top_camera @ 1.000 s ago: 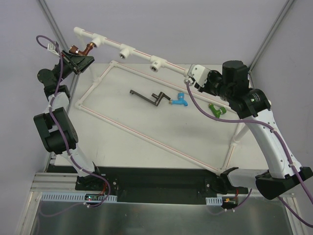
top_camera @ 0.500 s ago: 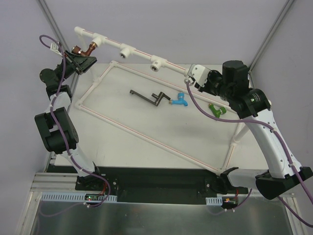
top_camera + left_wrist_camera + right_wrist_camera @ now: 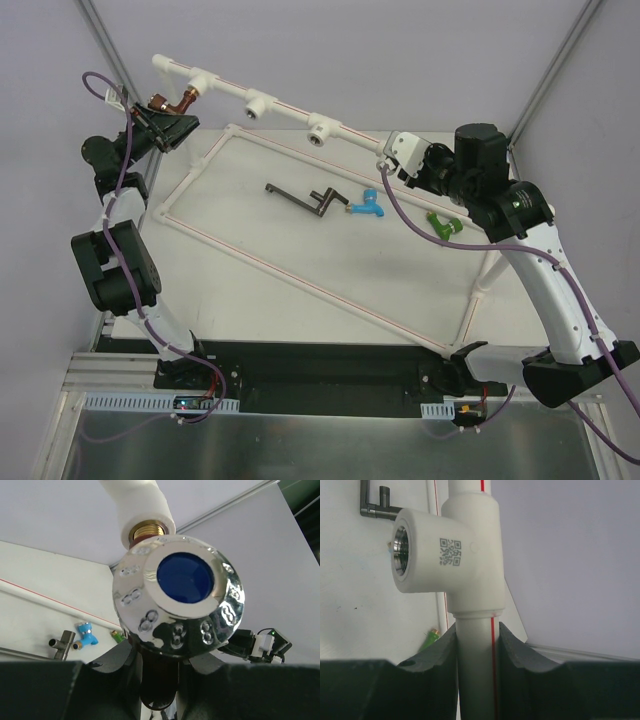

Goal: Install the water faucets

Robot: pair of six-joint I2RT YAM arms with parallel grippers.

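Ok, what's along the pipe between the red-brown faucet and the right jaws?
Two empty sockets: the middle socket and the right socket, both on the white pipe. The top external view shows it.

- The left gripper [image 3: 163, 118], clamped on the red-brown faucet [image 3: 173, 101], twists slightly at the left end of the white pipe frame [image 3: 285, 106].
- The left arm's wrist [image 3: 105, 152] edges closer to that frame.

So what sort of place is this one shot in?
Probably a lab test bench: left arm and right arm mounted on a metal base beside a white table, plain booth walls, a pipe frame with a blue tap inside it.
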